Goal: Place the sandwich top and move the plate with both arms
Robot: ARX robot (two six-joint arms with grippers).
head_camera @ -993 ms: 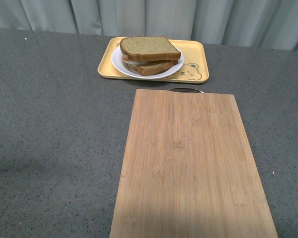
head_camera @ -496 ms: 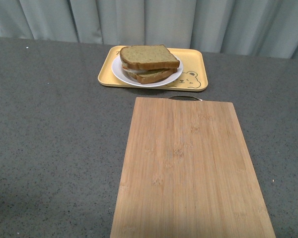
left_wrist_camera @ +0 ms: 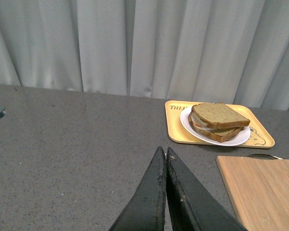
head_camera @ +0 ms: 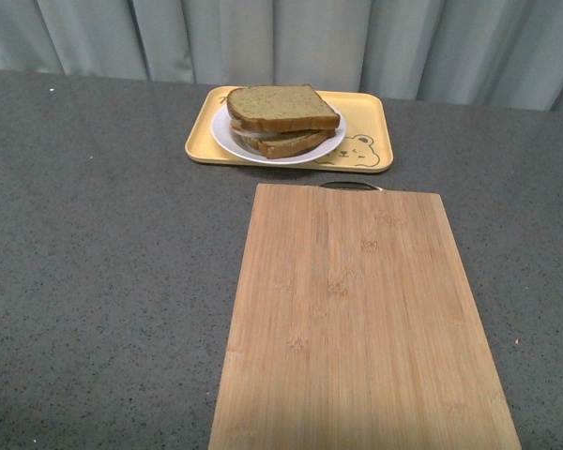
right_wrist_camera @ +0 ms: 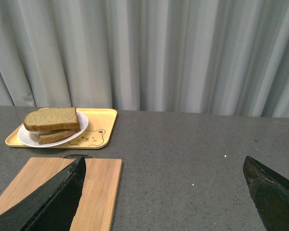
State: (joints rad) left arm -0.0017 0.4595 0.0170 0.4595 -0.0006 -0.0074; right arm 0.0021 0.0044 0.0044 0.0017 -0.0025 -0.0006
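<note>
The sandwich top [head_camera: 281, 107], a speckled tan-brown bread slice, lies on a lower slice with white filling, stacked on the white plate [head_camera: 227, 139]. The plate stands on a yellow bear tray [head_camera: 364, 145] at the far middle of the table. The stack also shows in the left wrist view [left_wrist_camera: 218, 115] and the right wrist view [right_wrist_camera: 51, 119]. No arm shows in the front view. My left gripper [left_wrist_camera: 163, 153] is shut and empty, over the grey table well short of the tray. My right gripper [right_wrist_camera: 164, 166] is open and empty, over the table to the right of the board.
A large bamboo cutting board [head_camera: 361, 319] with a metal handle [head_camera: 349, 185] lies in front of the tray, reaching the near edge. The tabletop [head_camera: 103, 262] is dark grey speckled. Grey curtains [head_camera: 281, 37] hang behind the table.
Between the oldest frame and half a second ago the front view shifted, so tray and board sit slightly lower in the picture. Since then nothing has visibly changed.
</note>
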